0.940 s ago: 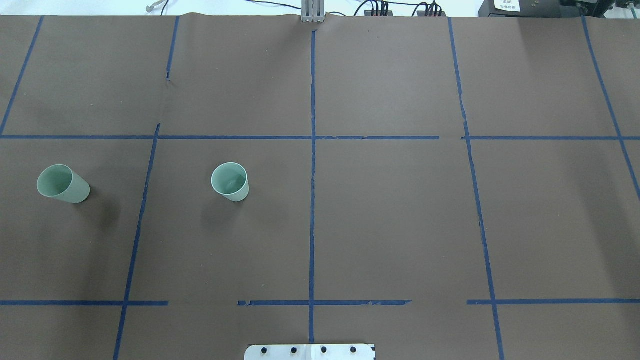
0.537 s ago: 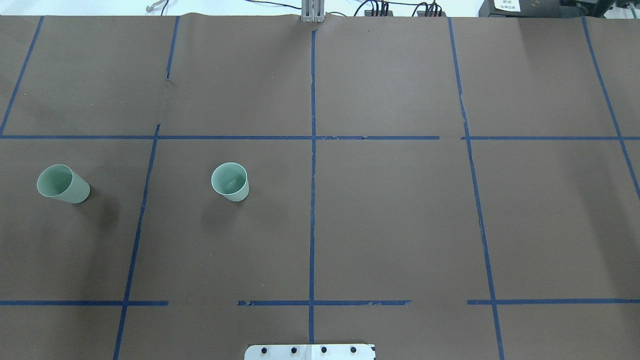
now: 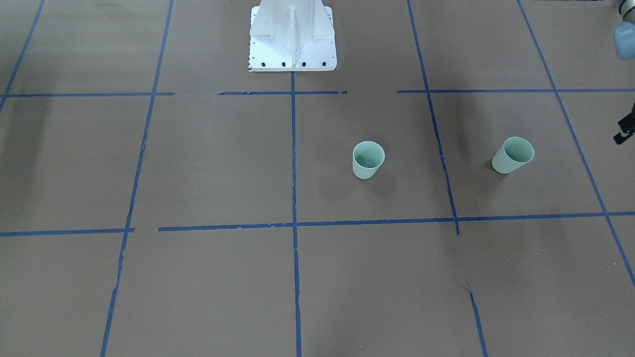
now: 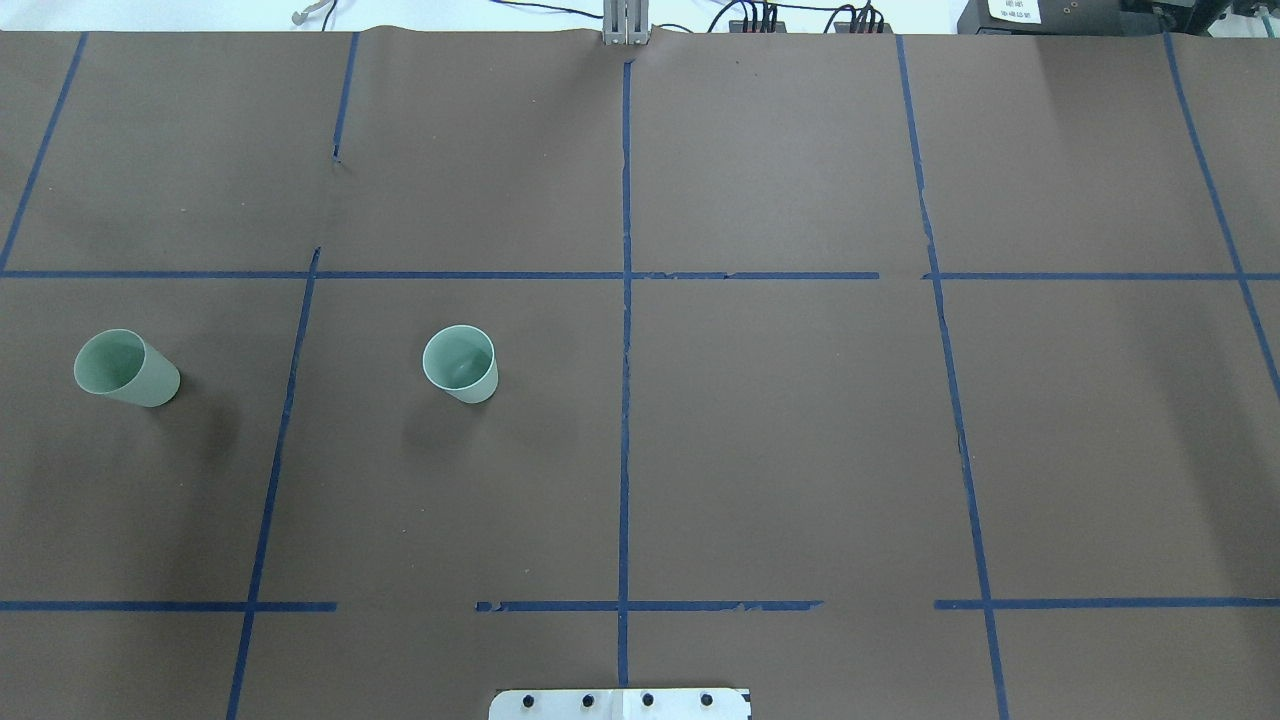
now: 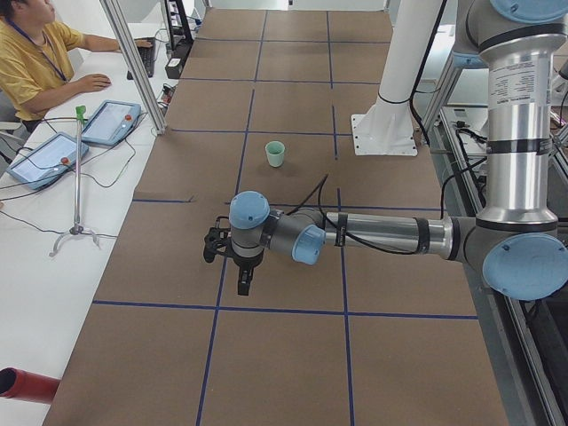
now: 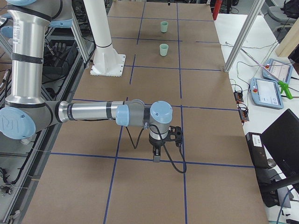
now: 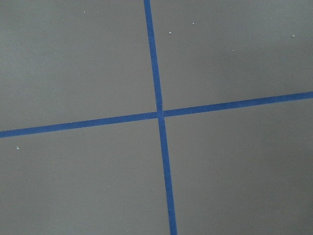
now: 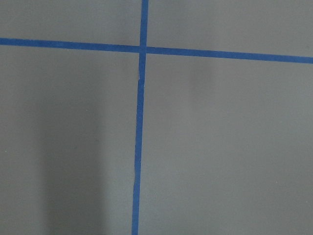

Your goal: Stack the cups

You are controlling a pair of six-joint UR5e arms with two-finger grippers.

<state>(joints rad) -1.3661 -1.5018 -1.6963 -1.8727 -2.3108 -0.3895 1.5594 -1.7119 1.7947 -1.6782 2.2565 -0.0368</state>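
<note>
outer cup [image 4: 128, 368], inner cup [image 4: 461, 363]: pale mint-green plastic tumblers, upright, well apart
between: blue tape line [image 4: 288, 400]
left gripper [image 5: 244, 284], right gripper [image 6: 156, 156]: jaws, can't tell tbh

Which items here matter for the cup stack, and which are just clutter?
Job:
cup nearer the centre line, upright, rim up
cup further out on the robot's left, upright, standing apart from the first

Lying about:
blue tape grid on the table cover
white robot pedestal
tablet on the side bench
</note>
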